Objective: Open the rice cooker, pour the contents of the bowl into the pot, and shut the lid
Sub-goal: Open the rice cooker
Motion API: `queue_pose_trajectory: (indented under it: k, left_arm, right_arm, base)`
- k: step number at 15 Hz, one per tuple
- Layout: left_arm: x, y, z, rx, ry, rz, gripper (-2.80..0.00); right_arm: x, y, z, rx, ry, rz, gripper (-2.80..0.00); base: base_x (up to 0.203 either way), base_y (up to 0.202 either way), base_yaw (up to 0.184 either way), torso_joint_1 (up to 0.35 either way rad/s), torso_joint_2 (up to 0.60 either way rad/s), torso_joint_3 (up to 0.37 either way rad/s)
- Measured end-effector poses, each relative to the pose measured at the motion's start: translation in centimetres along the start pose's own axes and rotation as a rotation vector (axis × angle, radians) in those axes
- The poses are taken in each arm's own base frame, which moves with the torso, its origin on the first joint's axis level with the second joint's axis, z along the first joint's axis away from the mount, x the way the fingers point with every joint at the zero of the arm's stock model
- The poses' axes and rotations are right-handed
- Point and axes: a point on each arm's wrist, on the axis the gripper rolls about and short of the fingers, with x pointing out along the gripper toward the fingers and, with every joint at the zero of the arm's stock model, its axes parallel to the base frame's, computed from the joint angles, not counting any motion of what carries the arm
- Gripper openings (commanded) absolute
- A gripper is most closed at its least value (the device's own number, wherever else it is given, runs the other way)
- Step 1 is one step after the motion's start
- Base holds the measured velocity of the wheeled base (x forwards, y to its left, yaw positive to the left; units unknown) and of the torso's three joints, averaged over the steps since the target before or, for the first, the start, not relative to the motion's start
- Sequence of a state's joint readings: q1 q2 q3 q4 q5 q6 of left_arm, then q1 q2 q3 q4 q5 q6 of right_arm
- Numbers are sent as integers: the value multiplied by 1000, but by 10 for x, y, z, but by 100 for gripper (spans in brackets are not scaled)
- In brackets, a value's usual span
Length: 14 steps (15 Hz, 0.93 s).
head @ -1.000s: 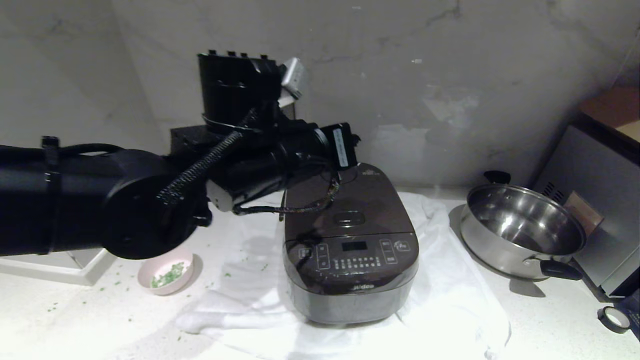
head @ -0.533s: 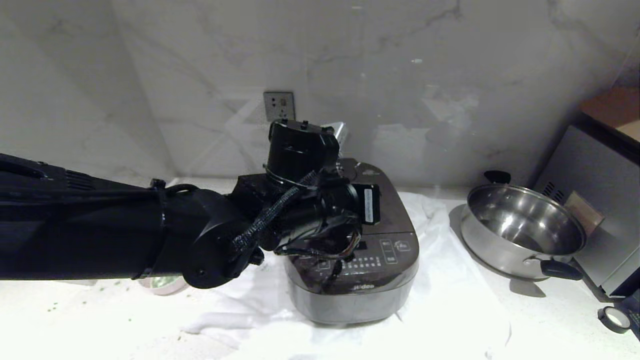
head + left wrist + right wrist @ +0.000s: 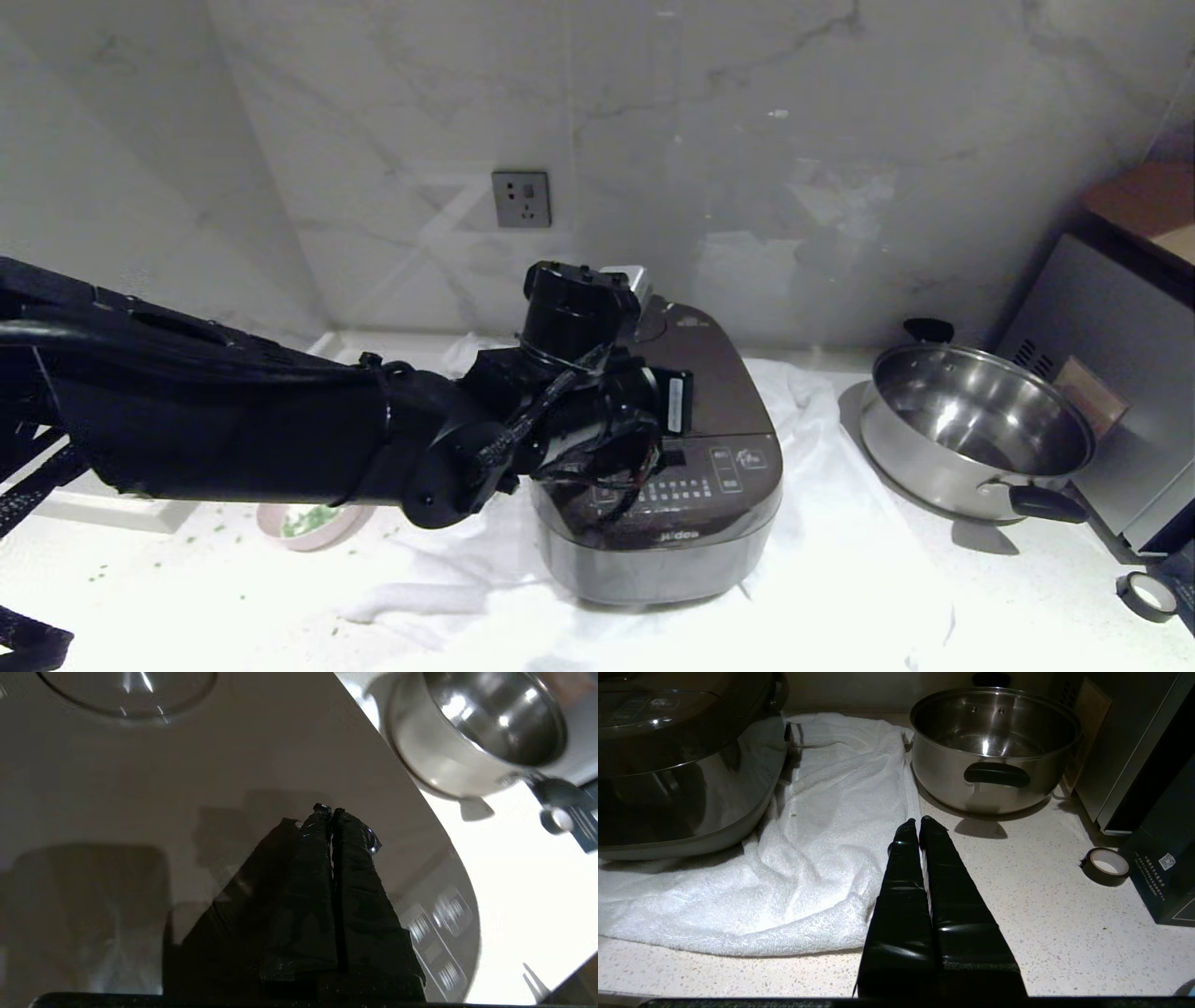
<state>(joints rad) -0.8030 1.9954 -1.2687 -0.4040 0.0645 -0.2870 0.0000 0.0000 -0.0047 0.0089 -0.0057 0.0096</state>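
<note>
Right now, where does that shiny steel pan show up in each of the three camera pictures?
Head view: the steel pan sits at the right, on the counter beside the white towel.
Left wrist view: the pan fills the upper right corner, past the rice cooker lid.
Right wrist view: the pan stands top centre, beyond the shut right gripper.
Shared landmark: the rice cooker.
</note>
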Motion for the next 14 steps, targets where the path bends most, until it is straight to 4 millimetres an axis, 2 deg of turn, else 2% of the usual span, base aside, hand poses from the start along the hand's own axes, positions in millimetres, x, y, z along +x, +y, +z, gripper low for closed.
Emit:
queue_pose_trajectory:
  k: [5, 14]
  left_arm:
    - [14, 4, 1, -3, -15, 38, -280]
    - [-8, 15, -7, 14, 28, 63, -280]
  right_arm:
    - [0, 0, 0, 0, -1, 0, -280]
    - [0, 0, 0, 0, -1, 0, -280]
  base:
    - [0, 0, 0, 0, 0, 0]
    - [0, 0, 0, 0, 0, 0]
